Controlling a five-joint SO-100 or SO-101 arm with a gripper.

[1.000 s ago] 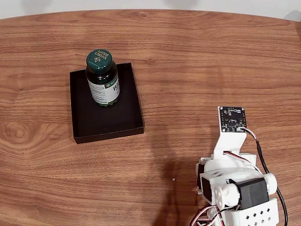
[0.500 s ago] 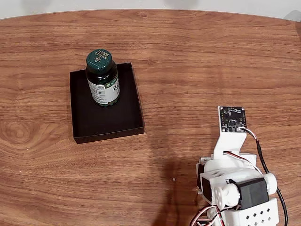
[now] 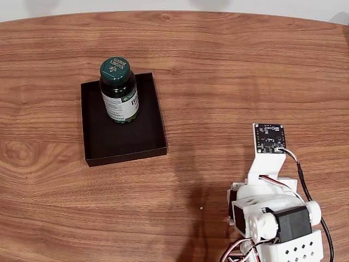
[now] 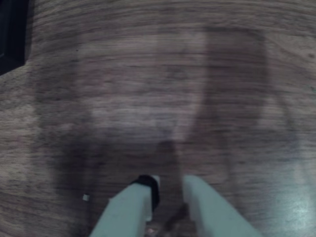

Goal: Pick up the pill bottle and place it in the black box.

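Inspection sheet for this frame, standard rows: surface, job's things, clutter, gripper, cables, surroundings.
Surface: wooden table, brown grain, curved far edge.
Job's things: pill bottle stands upright inside the black box, toward its far end.
Clutter: a tiny pale speck on the wood near the arm; nothing else seen.
Gripper: gripper is low over bare wood in the wrist view, fingers close together, holding nothing; blur hides whether the tips touch.
Cables: black cable and red-and-white wires run along the arm.
Surroundings: pale strip beyond the table edge.
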